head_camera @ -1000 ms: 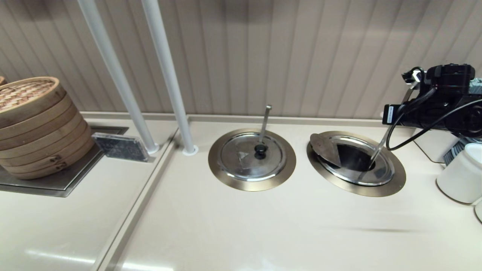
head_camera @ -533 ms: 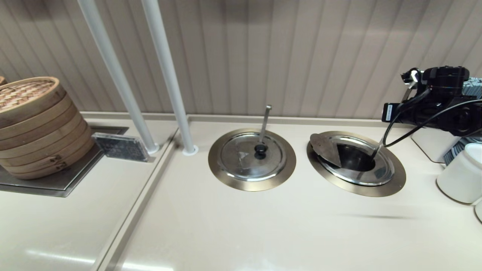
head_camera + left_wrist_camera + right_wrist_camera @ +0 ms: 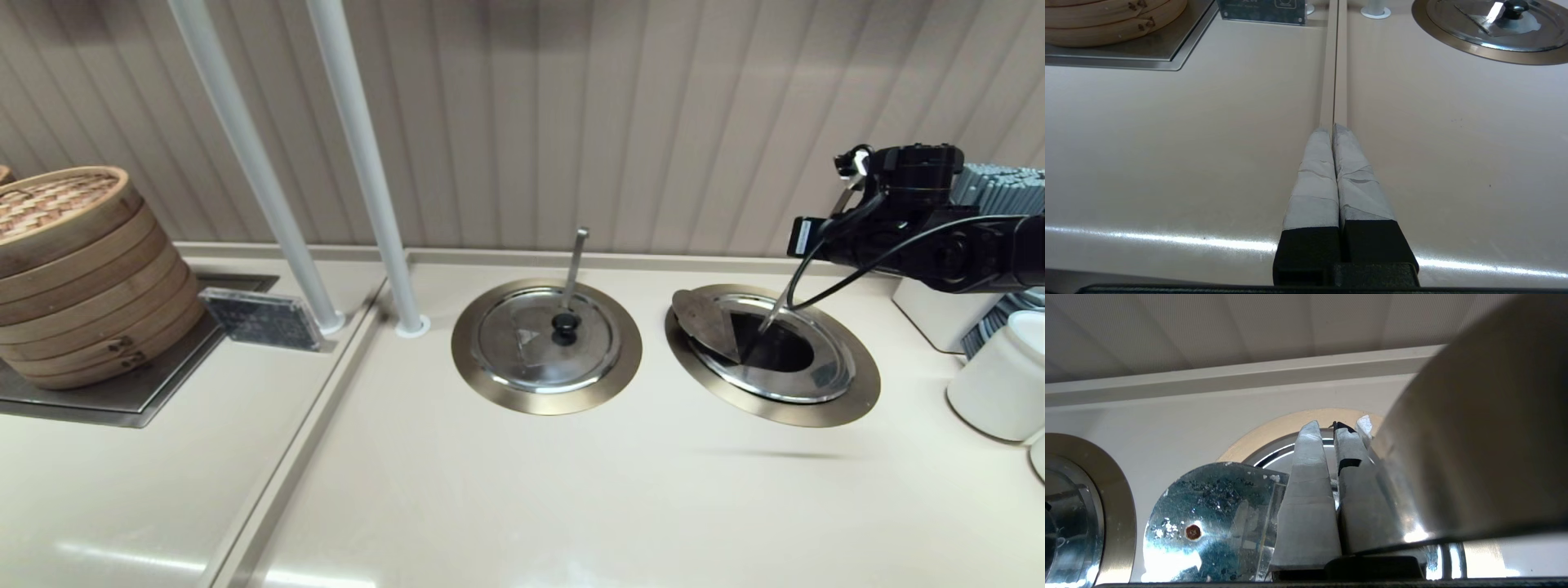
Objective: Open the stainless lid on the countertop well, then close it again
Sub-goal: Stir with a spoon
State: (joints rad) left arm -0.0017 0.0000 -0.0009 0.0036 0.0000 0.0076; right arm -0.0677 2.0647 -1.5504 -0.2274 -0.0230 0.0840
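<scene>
right claw (image 3: 1331,428) tips: behind ladle handle (image 3: 1474,449) | steamer (image 3: 73,269): cropped

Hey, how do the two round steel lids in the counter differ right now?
The stainless lid on the right is folded open, one half tilted up, showing the dark countertop well; the left lid lies flat and closed. The left lid's black knob shows on top; the right lid's is not in view. Both sit in brass-coloured rings, each with a ladle handle.

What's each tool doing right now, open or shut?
Left tool: closed, empty, over the countertop.
Right tool: closed, gripping the ladle handle, by the folded-open stainless lid.
</scene>
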